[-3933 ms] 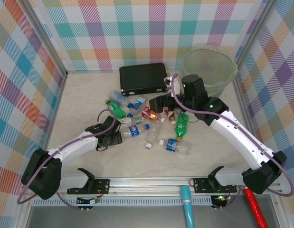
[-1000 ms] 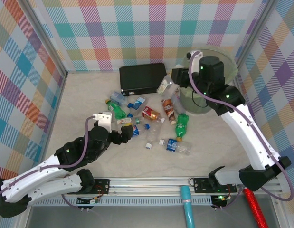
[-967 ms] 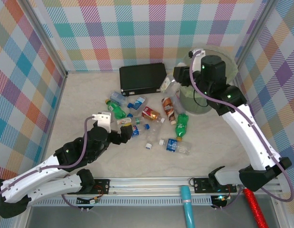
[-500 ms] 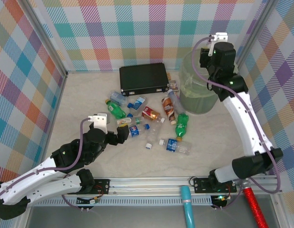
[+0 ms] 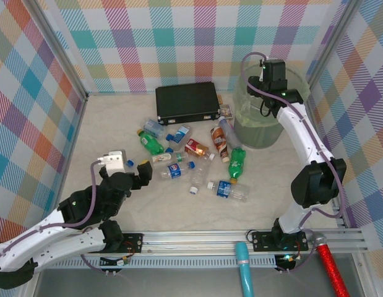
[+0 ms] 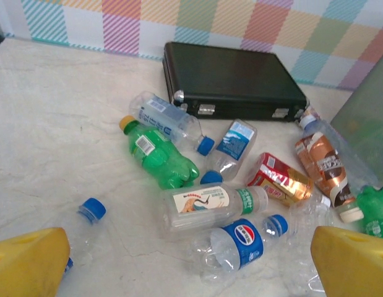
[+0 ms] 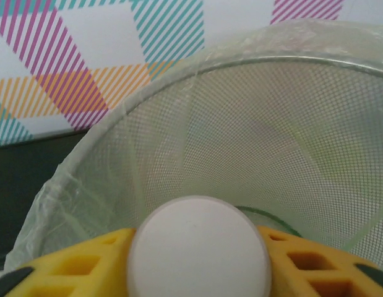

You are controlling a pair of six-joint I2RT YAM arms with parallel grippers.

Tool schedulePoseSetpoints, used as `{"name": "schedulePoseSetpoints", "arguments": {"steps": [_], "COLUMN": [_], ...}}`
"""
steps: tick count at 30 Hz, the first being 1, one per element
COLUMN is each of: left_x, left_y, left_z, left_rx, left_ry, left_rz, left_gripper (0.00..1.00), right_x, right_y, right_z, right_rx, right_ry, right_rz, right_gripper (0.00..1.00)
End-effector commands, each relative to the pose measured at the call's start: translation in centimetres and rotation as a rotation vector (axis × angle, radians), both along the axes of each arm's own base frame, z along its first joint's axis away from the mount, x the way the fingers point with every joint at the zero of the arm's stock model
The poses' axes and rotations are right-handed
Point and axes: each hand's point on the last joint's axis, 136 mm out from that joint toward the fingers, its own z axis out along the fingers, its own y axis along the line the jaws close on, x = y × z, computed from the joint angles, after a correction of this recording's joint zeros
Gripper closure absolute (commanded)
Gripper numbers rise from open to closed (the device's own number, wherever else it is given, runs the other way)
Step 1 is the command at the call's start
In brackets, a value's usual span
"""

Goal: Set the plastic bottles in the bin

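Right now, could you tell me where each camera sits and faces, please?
Top external: above, behind the bases, looking down at the table; left hand and right hand show.
Left wrist: low, facing forward over the bottles to the black case; yellow fingertips in bottom corners.
Right wrist: above the bin, looking into it; yellow fingers grip a bottle end-on.
Shared: black case and Pepsi bottle, top and left wrist.

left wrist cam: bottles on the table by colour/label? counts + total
Green bottles: 2 (one cut off at the right edge)
Blue-label clear bottles: 3
Red-label bottle: 1
Brown-label bottle: 1
White-label bottle: 1
Clear bottles with no label showing: 3 (the last is faint)
Total: 11
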Motion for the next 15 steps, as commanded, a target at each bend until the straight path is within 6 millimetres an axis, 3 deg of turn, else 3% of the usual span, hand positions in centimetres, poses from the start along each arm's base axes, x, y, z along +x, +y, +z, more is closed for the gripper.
{"name": "schedulePoseSetpoints", "arguments": {"steps": [1,2,10,11,12,15], "left_x": [-0.2,-0.3,0.0,0.0,0.0,0.2], "left_y": [1.3,1.4,0.9,0.8,0.7,0.4], "left_z": [0.4,0.4,0.1,0.0,-0.1,-0.4], "left_rx": [-0.006,-0.007,0.003,0.007,0.010,0.019], "left_ry": [-0.021,-0.022,-0.012,-0.009,-0.006,0.004], "left_rz": [0.047,0.048,0.042,0.040,0.039,0.042], "left_gripper": [0.00,0.00,0.00,0.00,0.00,0.00], "right_x": [-0.3,-0.5,-3.1,-3.6,-4.1,-5.7], "right_y": [0.3,0.1,0.0,0.2,0.4,1.2], "right_z": [0.1,0.2,4.3,4.9,5.3,6.7], "right_rx": [0.043,0.039,0.065,0.082,0.098,0.150], "right_ry": [0.008,0.009,-0.058,-0.067,-0.073,-0.091], "right_rz": [0.007,0.003,0.027,0.040,0.053,0.093], "right_gripper": [0.41,0.34,0.19,0.15,0.01,0.01]}}
